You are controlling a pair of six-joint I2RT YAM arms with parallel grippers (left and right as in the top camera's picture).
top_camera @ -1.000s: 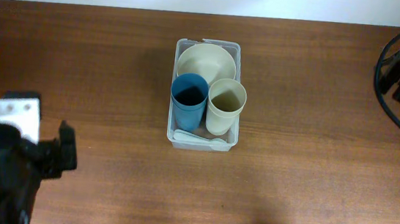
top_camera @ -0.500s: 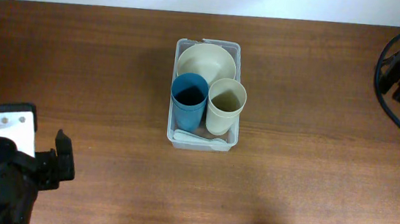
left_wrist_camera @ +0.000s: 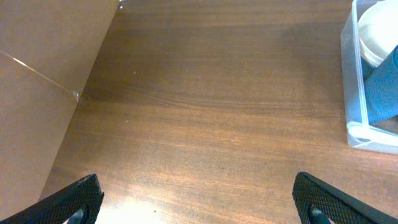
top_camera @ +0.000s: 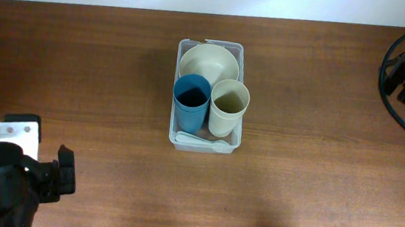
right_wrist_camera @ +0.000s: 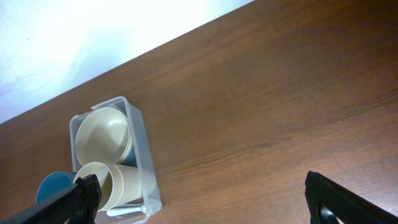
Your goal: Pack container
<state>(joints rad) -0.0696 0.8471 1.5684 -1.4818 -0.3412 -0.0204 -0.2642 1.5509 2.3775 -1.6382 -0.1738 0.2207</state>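
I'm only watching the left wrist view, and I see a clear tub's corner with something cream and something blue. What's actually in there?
Observer: Overhead shows the container holding a cream bowl, a blue cup and a cream cup.
Visitor: Anything else inside?
Observer: A white utensil lies flat at the end beside the cups.
Visitor: And the other arm?
Observer: The right tool is open and empty, off to the side of the container.
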